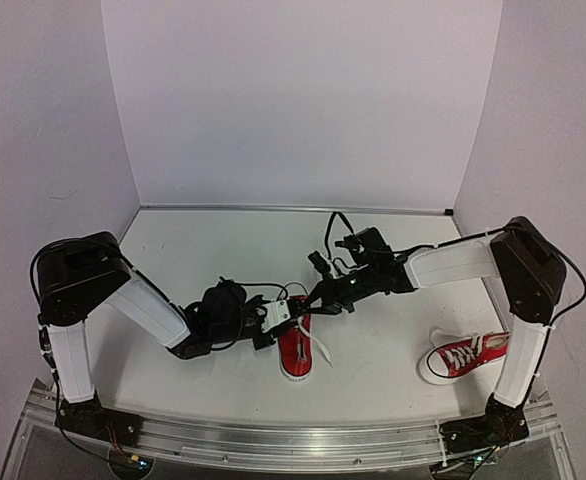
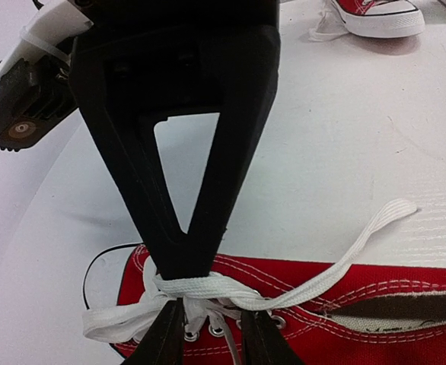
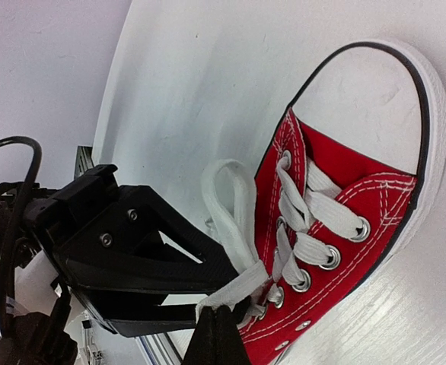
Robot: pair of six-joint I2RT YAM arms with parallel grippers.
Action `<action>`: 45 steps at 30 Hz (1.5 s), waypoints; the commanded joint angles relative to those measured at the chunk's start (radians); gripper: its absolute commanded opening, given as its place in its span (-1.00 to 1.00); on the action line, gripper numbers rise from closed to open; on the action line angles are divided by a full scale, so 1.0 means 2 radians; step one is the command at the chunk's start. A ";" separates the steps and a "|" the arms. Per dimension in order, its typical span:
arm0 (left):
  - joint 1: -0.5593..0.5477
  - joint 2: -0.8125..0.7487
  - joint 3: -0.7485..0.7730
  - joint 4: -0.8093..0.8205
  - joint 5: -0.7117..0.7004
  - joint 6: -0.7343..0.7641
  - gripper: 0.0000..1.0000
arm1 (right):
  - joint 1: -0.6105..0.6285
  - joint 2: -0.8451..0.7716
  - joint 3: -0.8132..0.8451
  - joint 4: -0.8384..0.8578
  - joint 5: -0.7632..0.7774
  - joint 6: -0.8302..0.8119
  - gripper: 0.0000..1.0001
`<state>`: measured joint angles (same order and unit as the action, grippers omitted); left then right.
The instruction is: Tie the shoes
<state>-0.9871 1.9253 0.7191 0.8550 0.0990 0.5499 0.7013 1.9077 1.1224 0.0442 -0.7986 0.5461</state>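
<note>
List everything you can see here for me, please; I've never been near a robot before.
Centre shoe: one, red with a white sole, mid-table between the arms.
Second shoe: one, red and white, near the right arm's base.
Laces: white, on the centre shoe, one end loose on the table.
Table: one, white, under everything.
Walls: pale lilac, behind and at both sides.
Rail: one, metal, near edge.
Left arm: black and white; jaws parted over the laces.
Right arm: black and white; jaws shut on the laces.

Table (image 1: 223, 250): white, lying flat across the centre.
Aluminium rail (image 1: 293, 440): running along the table's 6 o'clock edge.
Back wall (image 1: 303, 100): pale lavender, standing at 12 o'clock.
Side walls (image 1: 33, 120): rising at 9 and 3 o'clock.
</note>
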 commanded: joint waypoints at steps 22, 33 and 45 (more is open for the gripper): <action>0.050 -0.131 0.012 -0.204 0.018 -0.007 -0.12 | -0.002 -0.026 -0.016 0.005 0.003 -0.016 -1.00; 0.053 -0.097 0.079 -0.270 0.023 0.060 0.21 | 0.007 -0.019 -0.006 -0.003 -0.014 -0.020 -1.00; 0.053 -0.074 0.120 -0.317 0.045 0.102 0.25 | 0.018 -0.016 0.003 -0.021 -0.018 -0.028 -1.00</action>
<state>-0.8833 1.7725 0.9056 0.2590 0.1461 0.7118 0.7301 1.8992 1.0976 0.0242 -0.8189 0.5141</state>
